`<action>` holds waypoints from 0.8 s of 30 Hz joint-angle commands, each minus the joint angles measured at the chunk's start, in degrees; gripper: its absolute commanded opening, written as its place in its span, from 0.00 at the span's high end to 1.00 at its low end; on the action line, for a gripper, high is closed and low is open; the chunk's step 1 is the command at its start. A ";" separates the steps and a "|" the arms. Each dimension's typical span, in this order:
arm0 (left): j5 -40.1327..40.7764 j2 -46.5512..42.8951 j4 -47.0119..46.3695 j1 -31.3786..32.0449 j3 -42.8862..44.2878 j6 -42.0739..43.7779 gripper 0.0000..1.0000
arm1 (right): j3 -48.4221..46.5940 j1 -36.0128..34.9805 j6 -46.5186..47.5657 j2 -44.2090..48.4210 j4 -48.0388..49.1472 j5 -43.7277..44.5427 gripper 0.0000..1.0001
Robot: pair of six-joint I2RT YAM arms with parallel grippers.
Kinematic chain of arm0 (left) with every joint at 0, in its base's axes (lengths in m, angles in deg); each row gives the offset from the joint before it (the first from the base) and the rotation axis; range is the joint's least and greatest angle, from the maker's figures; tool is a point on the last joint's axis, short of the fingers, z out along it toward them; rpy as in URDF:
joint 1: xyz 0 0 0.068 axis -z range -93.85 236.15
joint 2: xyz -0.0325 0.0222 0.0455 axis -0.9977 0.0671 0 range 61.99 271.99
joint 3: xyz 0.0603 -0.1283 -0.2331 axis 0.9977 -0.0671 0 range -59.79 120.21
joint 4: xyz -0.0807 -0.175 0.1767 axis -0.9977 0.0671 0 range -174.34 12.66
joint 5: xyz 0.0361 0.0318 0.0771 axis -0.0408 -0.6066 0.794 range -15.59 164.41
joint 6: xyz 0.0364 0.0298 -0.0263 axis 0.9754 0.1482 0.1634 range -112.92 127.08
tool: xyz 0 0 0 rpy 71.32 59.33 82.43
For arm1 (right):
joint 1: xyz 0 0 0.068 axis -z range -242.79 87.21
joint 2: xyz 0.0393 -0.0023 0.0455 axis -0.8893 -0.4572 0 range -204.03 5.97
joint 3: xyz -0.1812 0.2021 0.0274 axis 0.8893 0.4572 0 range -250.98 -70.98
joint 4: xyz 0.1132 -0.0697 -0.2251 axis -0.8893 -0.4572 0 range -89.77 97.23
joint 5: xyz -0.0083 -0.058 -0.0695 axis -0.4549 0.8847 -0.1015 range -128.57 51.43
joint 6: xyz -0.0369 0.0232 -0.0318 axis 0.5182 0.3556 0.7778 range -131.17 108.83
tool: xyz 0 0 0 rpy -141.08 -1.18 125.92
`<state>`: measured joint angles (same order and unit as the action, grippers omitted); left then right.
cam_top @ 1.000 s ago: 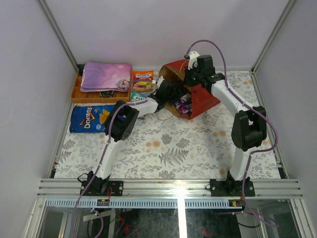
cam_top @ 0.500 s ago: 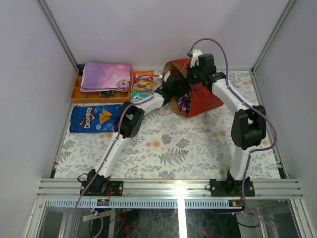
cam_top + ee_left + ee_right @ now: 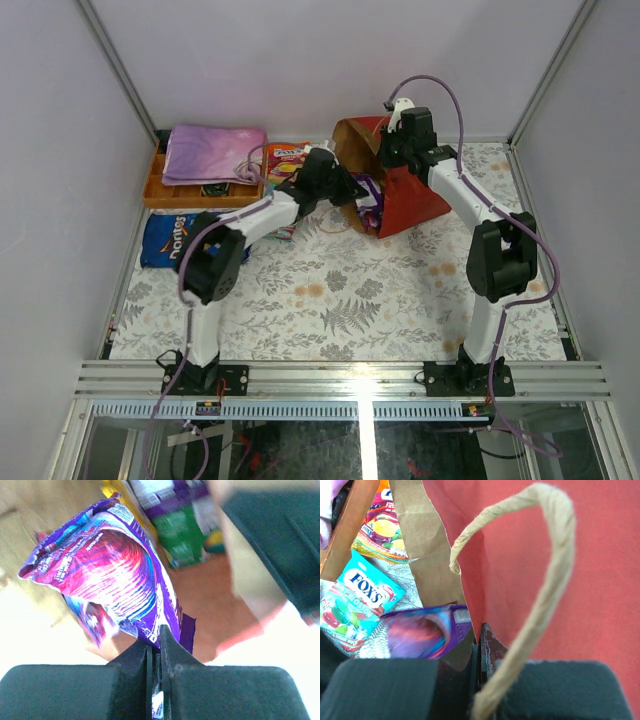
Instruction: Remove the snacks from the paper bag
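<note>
While the right gripper (image 3: 480,637) is clamping the red paper bag (image 3: 605,570) at its rim, the left gripper (image 3: 155,640) is pinching a purple snack packet (image 3: 107,575) jutting past its fingertips.

Floral-covered table (image 3: 340,300), bearing orange tray (image 3: 160,196), Doritos bag (image 3: 160,240), red paper bag (image 3: 415,195)

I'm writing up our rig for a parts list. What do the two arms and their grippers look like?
Left arm and right arm match: white tubular links, bulky black joint housings, black bases. A lilac cable runs along each. The left gripper and right gripper have flat matte-black fingers. No markings legible.
</note>
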<state>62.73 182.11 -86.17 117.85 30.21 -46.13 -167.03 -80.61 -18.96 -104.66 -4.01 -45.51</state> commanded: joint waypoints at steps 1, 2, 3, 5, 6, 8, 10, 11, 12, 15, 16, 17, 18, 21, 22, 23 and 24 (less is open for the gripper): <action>-11.26 -13.40 -5.09 -0.76 -10.70 5.33 1.00 | -2.59 0.22 -2.70 2.56 3.80 0.44 1.00; -11.89 -16.39 -4.92 -0.79 -15.02 6.29 1.00 | -2.14 0.18 -2.73 2.79 3.81 0.36 1.00; -12.18 -19.49 -3.92 -0.77 -17.98 7.32 1.00 | -1.85 0.16 -2.75 3.05 3.82 0.28 1.00; -11.32 -25.04 -0.36 -0.76 -23.07 9.51 1.00 | -1.44 0.16 -2.69 3.41 3.82 0.25 1.00; -10.21 -27.90 0.97 -0.77 -25.97 10.01 1.00 | -1.42 0.16 -2.57 3.52 3.75 0.27 1.00; -7.15 -33.67 3.11 -1.09 -32.09 9.89 1.00 | -1.61 0.18 -2.55 3.51 3.75 -0.01 1.00; -4.76 -38.94 4.67 -1.91 -38.07 7.83 1.00 | -1.95 0.18 -2.81 3.41 3.81 -0.81 1.00; -3.57 -41.45 5.17 -2.60 -41.24 6.44 1.00 | -2.07 0.16 -3.09 3.34 3.86 -1.28 1.00; -2.59 -44.21 5.43 -3.45 -44.46 4.74 1.00 | -2.05 0.20 -3.34 3.32 3.99 -1.84 1.00; -0.36 -52.62 4.23 -7.07 -54.11 0.79 1.00 | -1.63 0.23 -3.91 3.23 4.78 -3.38 1.00; 0.03 -54.99 4.45 -8.82 -56.62 0.02 1.00 | -1.48 0.18 -4.06 3.16 4.88 -3.73 1.00; 0.24 -57.27 4.85 -10.79 -58.75 -0.57 1.00 | -1.35 0.20 -4.18 3.08 4.87 -4.11 1.00; 0.44 -59.16 5.71 -13.10 -60.62 -1.03 1.00 | -1.22 0.23 -4.26 3.05 4.91 -4.42 1.00; 1.16 -62.81 8.13 -20.82 -65.04 -3.26 1.00 | -0.45 0.17 -4.84 3.05 5.35 -5.14 1.00; 1.22 -63.18 7.94 -23.00 -66.30 -3.97 1.00 | -0.19 0.17 -5.03 3.05 5.47 -5.31 1.00; 0.97 -63.04 7.25 -25.08 -67.50 -4.57 1.00 | -0.05 0.18 -5.25 3.05 5.58 -5.55 1.00; 0.44 -62.28 6.79 -26.36 -68.59 -5.20 1.00 | -0.02 0.16 -5.29 3.05 5.56 -5.75 1.00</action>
<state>62.36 120.21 -76.97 96.96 -35.21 -47.27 -166.74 -80.27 -22.24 -104.64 -3.69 -47.35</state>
